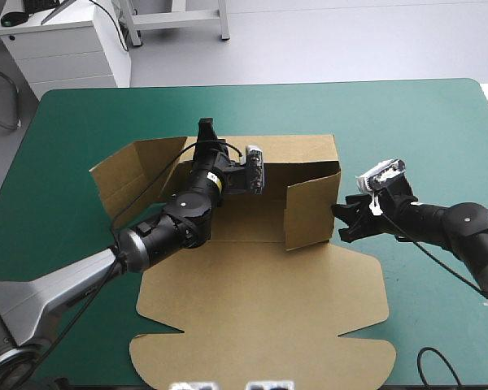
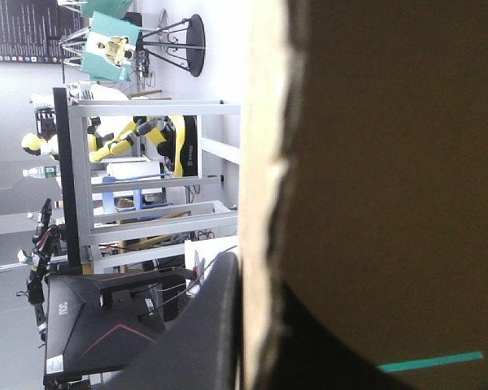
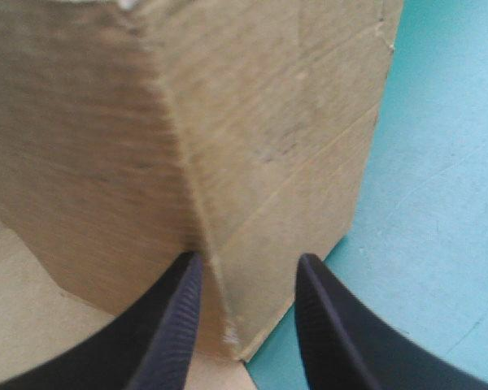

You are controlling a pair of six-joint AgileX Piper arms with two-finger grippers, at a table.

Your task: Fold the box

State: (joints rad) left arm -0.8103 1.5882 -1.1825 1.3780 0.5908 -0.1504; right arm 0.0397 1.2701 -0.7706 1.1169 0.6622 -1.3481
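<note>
- We count one box (image 1: 260, 317), brown, mid-table on the teal-green cover (image 1: 423, 122), with back and right walls raised and the lid flat toward the near edge.
- Left gripper (image 1: 206, 128): we judge it clamped on the back wall's top edge.
- Right gripper (image 1: 342, 222): fingers apart, with the right wall's upright corner just ahead between them. It is the nearer arm to that wall.

Bright, even light from overhead; soft shadow inside the box (image 1: 252, 219), whose wall looks dark in the left wrist view.
</note>
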